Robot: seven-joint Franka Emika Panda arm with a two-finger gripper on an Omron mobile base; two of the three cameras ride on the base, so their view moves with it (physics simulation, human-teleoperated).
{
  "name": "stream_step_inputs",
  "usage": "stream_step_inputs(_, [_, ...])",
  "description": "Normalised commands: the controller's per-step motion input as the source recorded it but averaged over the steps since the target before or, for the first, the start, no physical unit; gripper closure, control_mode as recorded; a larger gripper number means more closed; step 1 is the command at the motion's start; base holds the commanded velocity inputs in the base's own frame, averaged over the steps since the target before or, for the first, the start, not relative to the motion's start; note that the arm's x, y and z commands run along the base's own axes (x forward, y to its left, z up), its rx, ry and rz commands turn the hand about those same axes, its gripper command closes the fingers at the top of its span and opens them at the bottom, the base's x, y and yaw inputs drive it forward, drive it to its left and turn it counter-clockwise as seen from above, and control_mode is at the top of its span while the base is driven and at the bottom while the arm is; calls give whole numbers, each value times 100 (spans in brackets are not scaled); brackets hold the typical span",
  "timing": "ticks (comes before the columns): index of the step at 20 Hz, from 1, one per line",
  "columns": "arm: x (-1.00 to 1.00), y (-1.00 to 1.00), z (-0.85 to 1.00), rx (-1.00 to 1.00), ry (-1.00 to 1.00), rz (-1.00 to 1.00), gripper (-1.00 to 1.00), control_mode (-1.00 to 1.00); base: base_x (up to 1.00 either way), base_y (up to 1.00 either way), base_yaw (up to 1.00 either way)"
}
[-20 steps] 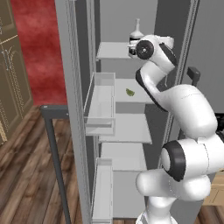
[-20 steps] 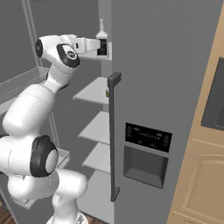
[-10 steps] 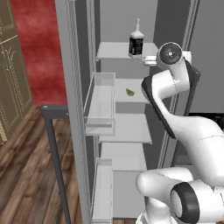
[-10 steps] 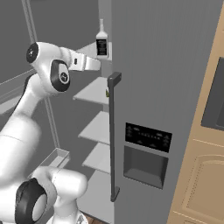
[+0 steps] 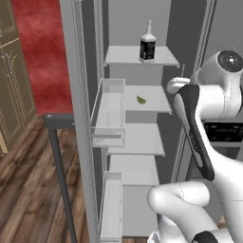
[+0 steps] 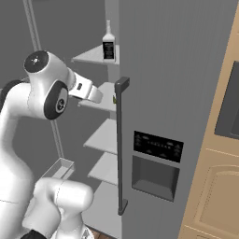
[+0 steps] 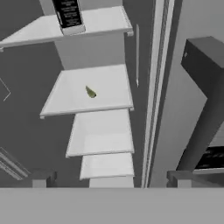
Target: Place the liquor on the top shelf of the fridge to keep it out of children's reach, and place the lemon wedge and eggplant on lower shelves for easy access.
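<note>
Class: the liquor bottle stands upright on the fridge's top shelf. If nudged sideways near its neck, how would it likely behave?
The liquor is tall on a small base, so it would probably tip rather than slide. It stands near the top shelf's front edge, so it might fall off. It looks like glass, probably fragile.

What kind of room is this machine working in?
It looks like a home kitchen, computer-rendered: an open grey fridge with white shelves, a liquor bottle on the top shelf, and tan wooden cabinets beside it.
</note>
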Motion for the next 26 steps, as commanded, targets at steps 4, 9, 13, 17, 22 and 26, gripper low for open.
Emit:
stream_step_inputs(4, [-100, 33, -36, 24, 29, 25, -100, -100, 0, 0, 0])
stream_step_inputs(9, [-100, 26, -29, 12, 20, 25, -100, -100, 0, 0, 0])
stream_step_inputs(13, [-76, 26, -23, 0, 5, 13, -100, -100, 0, 0, 0])
stream_step_inputs(17, [-37, 23, -5, -5, 0, 1, -100, -100, 0, 0, 0])
stream_step_inputs(22, [-22, 0, 0, -1, -3, 0, -100, -100, 0, 0, 0])
stream_step_inputs(26, [-7, -17, 0, 0, 0, 0, -100, -100, 0, 0, 0])
